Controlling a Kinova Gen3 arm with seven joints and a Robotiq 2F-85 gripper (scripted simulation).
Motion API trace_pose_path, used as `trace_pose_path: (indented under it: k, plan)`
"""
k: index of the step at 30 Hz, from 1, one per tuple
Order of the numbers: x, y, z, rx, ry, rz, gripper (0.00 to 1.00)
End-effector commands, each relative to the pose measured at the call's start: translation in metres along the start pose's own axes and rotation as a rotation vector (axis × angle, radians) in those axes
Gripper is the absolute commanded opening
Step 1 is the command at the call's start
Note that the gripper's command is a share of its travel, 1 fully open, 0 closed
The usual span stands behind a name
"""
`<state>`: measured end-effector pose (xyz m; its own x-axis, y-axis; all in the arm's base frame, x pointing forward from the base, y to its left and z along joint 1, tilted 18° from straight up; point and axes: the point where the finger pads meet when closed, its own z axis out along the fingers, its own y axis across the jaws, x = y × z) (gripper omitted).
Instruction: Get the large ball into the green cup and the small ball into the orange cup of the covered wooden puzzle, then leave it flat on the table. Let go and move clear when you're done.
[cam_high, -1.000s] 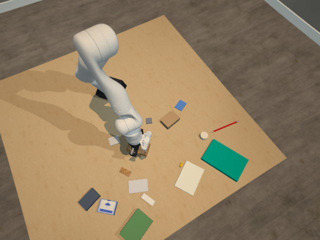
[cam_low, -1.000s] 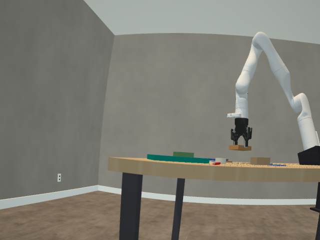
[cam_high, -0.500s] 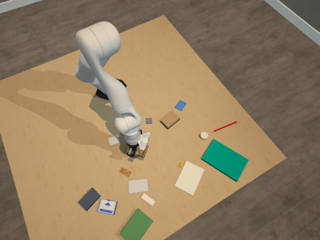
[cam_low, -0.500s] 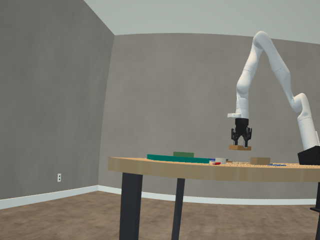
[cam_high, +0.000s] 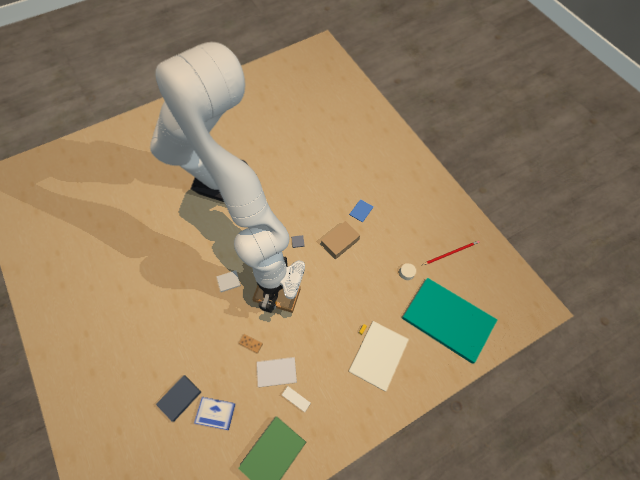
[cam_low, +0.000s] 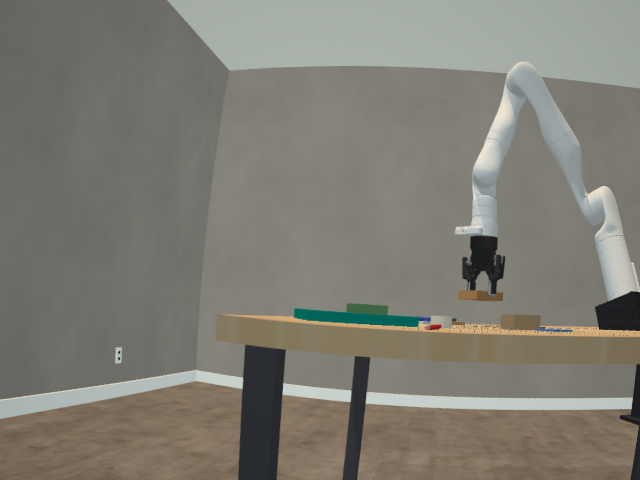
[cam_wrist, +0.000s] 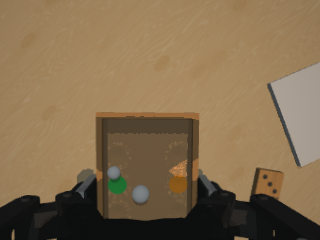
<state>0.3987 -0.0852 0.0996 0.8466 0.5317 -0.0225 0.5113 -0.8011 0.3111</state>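
Note:
My gripper (cam_wrist: 147, 188) is shut on the sides of the covered wooden puzzle (cam_wrist: 147, 162) and holds it in the air above the table; it also shows in the exterior view (cam_low: 480, 295), a little tilted. In the wrist view the green cup (cam_wrist: 117, 185) is at the near left and the orange cup (cam_wrist: 178, 184) at the near right. A small grey ball lies at the far edge of the green cup. A larger grey ball lies between the two cups, near my palm. In the top view the arm hides most of the puzzle (cam_high: 278, 299).
Below me lie a white card (cam_wrist: 299, 112) at the right and a brown domino (cam_wrist: 268, 182). The table also holds a brown box (cam_high: 339, 238), a teal book (cam_high: 449, 319), a cream sheet (cam_high: 378, 354), a grey card (cam_high: 276, 371), a green book (cam_high: 272, 449) and a red pencil (cam_high: 449, 253).

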Motion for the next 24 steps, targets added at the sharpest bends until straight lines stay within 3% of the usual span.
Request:
trace_pose_path:
  k: [1, 8, 10, 12, 15, 20, 23, 24]
  plan:
    - [-0.0024, 0.0042, -0.0006, 0.014, 0.010, 0.014, 0.72]
    - [-0.0029, 0.0045, -0.0006, 0.032, 0.036, 0.014, 0.72]
    - [-0.0026, 0.0039, -0.0006, 0.000, 0.021, 0.014, 0.72]
    - [-0.0027, 0.0044, -0.0006, 0.025, 0.026, 0.014, 0.72]
    - [-0.0022, 0.0036, -0.0006, -0.015, 0.003, 0.014, 0.72]
    - [-0.0019, 0.0033, -0.0006, -0.029, -0.011, 0.014, 0.72]
    - [-0.0019, 0.0037, -0.0006, -0.012, -0.015, 0.014, 0.72]
    - [-0.0017, 0.0033, -0.0006, -0.029, -0.022, 0.014, 0.72]
